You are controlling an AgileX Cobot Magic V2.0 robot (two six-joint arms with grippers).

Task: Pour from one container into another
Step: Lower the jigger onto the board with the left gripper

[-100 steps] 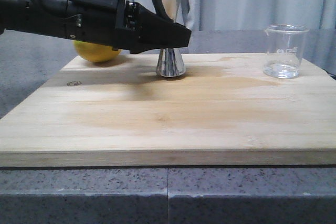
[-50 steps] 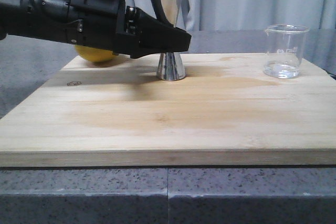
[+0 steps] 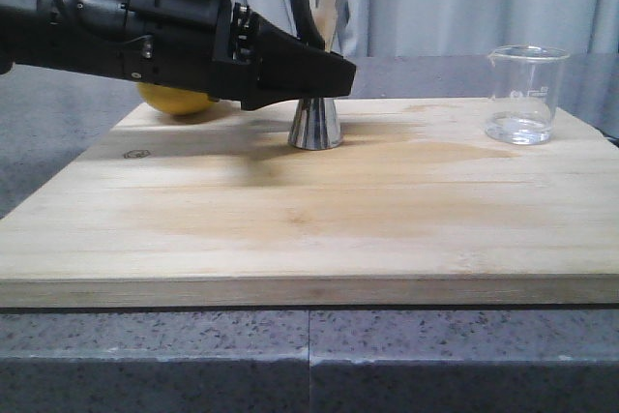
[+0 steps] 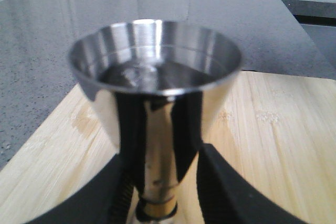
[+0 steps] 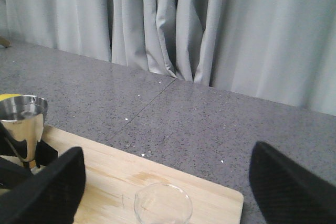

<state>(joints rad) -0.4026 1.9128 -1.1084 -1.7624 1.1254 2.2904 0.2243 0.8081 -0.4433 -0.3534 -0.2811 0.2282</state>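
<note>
Nearest me lies the bare front of the wooden board [image 3: 290, 239] on the grey table [image 3: 309, 365]; everything I care about sits toward the board's far edge. My left hand [image 4: 160, 192] reaches in there, its two black fingers [image 4: 223, 192] around the waist of the steel jigger [image 3: 316, 65], right at the gold band; they are opening, with a gap between them and the waist, and the cup already seems to hold some liquid. The jigger's foot stands on the board, so I judge this step as letting it go: I should keep it upright and level so nothing slops out. Beside the jigger, at the board's far corner, stands the glass beaker [image 3: 523, 94], apart from everything and nearly empty. My right hand [image 5: 157, 192] hangs above the beaker, fingers spread wide, holding nothing. Behind my left arm sits a yellow lemon [image 3: 179, 100], then curtains [image 5: 210, 24].
</note>
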